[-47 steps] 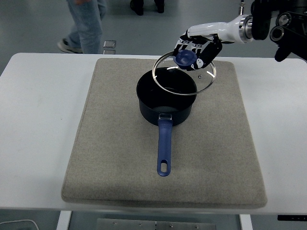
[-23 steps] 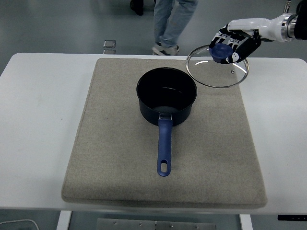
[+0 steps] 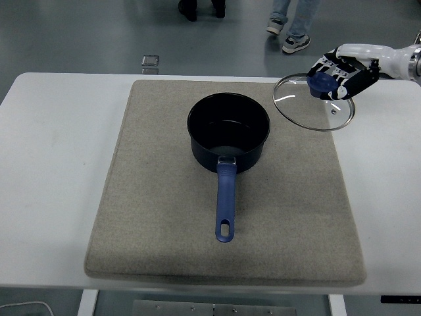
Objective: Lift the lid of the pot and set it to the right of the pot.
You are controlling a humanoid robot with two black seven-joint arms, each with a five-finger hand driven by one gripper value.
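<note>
The right hand [image 3: 342, 69] has its fingers wrapped around the blue knob [image 3: 322, 81] of the pot lid [image 3: 314, 102], gripping from above, so the lid hangs below the hand and tilts, its face turned partly toward the camera. That grip by the knob looks chosen to keep the fingers off the rim and leave the underside free to meet the surface. The lid is up and to the right of the pot [image 3: 228, 131], well clear of its rim, over the far right corner of the grey mat [image 3: 158, 217]; whether its lower edge touches the mat cannot be told. The pot sits uncovered near the middle of the mat, so the lifting looks done and the setting down is what remains.

The lid is clear glass with a thin metal rim and a small vent hole right of the knob; mat and table [image 3: 52, 164] show through it. The pot is dark, with its long blue handle [image 3: 225, 201] pointing toward the table's near edge. A person's feet show beyond the table, behind the pot
</note>
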